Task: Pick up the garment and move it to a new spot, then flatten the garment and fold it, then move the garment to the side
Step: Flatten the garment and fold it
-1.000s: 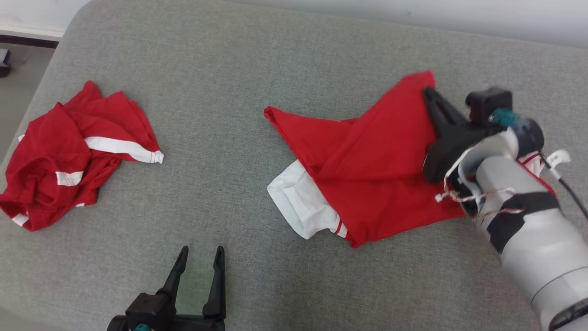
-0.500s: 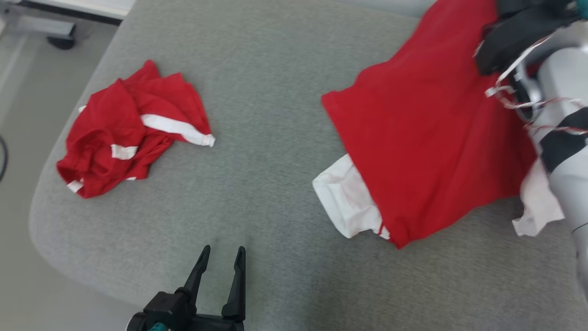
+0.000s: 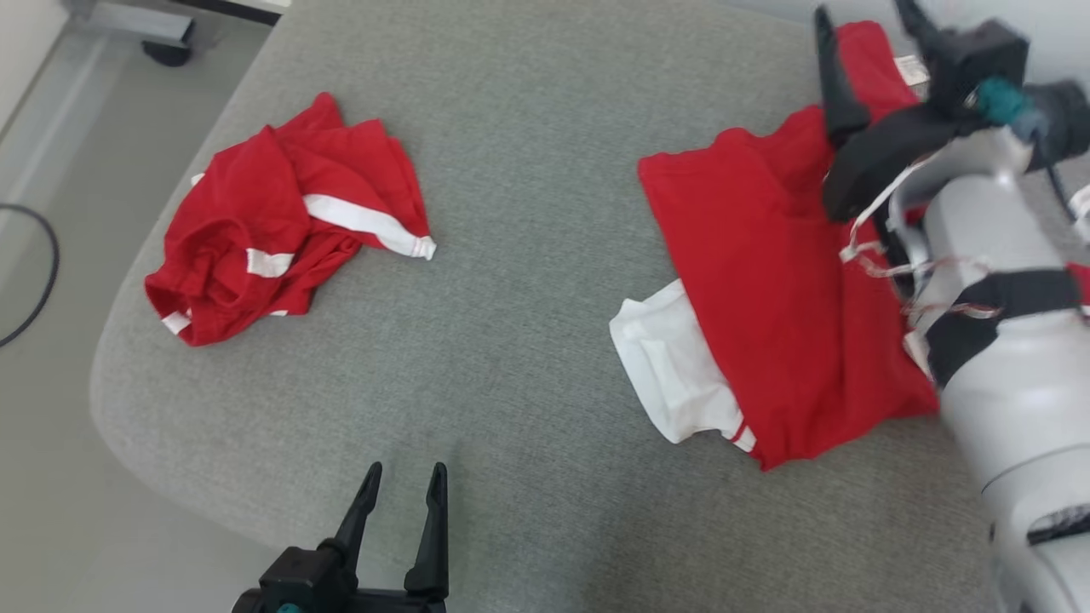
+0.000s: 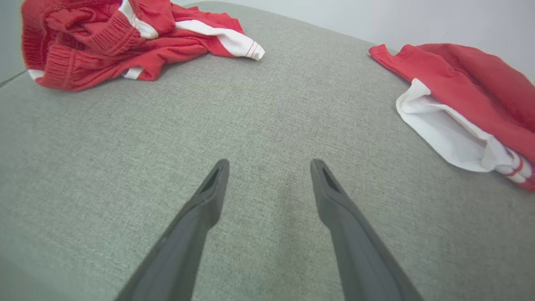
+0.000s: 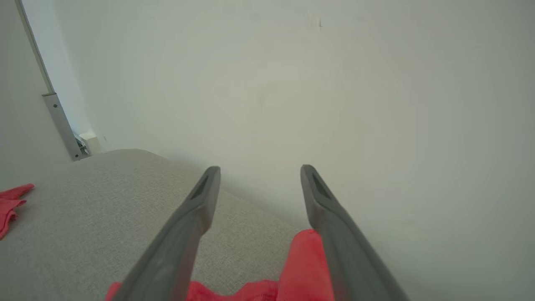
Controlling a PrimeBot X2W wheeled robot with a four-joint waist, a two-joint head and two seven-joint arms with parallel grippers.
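The garment [image 3: 766,281] is a red shirt with a white sleeve [image 3: 673,366] poking out at its near left side. It lies folded over on the right part of the grey cushion [image 3: 528,255]. My right gripper [image 3: 862,13] is open above the garment's far end, fingers pointing at the wall, nothing between them. In the right wrist view the garment [image 5: 305,267] lies just below the open right gripper [image 5: 260,168]. My left gripper [image 3: 407,468] stands open and empty near the cushion's front edge. The left wrist view has that gripper [image 4: 269,161] over bare fabric, with the garment [image 4: 468,96] off to the right.
A second red garment with white stripes [image 3: 272,221] lies crumpled at the cushion's left, also in the left wrist view [image 4: 104,37]. The cushion's rounded edge drops to the floor on the left, where a black cable [image 3: 43,272] lies. A pale wall [image 5: 292,83] rises behind.
The head camera has swung. My right gripper carried the garment's red edge up and away, then opened and let it go. The left gripper has shifted a little to the left.
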